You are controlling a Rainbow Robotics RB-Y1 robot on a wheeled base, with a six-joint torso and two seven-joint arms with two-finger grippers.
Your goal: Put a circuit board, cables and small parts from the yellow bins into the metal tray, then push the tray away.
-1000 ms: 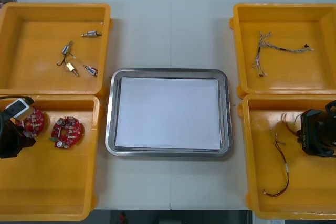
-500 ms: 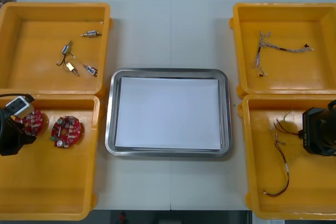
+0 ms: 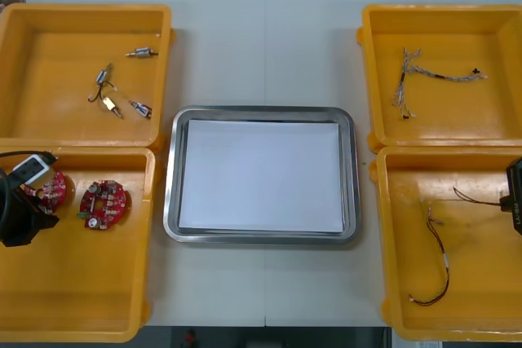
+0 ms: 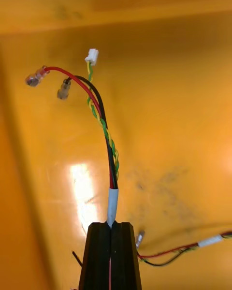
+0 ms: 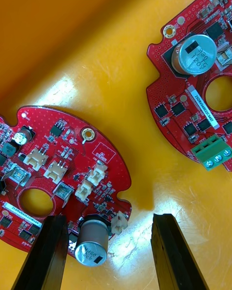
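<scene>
The metal tray [image 3: 263, 112] sits at the centre of the bench [image 3: 265, 46] with its white floor bare, so by my reading the task is at its very start. No board, cable or part has been delivered, and the push away is left to do as well. The small metal parts [image 3: 122, 79] lie in the far-left bin [image 3: 49, 120] at ten o'clock from the tray. A pale twisted cable [image 3: 424, 75] lies in the far-right bin [image 3: 489, 120] at two o'clock, and neither is being touched. Two pickups appear to be under way at once. The left gripper [image 5: 108, 220] is low in the near-left bin [image 3: 81, 299] at eight o'clock, pointing down at a circuit board [image 5: 63, 174]. Its fingers stand wide apart, straddling the silver capacitor [image 5: 92, 244] at the board's rim and closed on nothing, while a second board [image 5: 193, 92] lies near the first, not touching it. The right gripper [image 4: 111, 224] is at the outer edge of the near-right bin [image 3: 457, 315] at four o'clock. Its fingers are pinched together on the white sleeve of a red, black and yellow-green cable [image 4: 104, 125], whose loose ends seem to hang clear of the bin floor. Another red and black cable [image 3: 436, 266] rests on that bin's floor nearby.
</scene>
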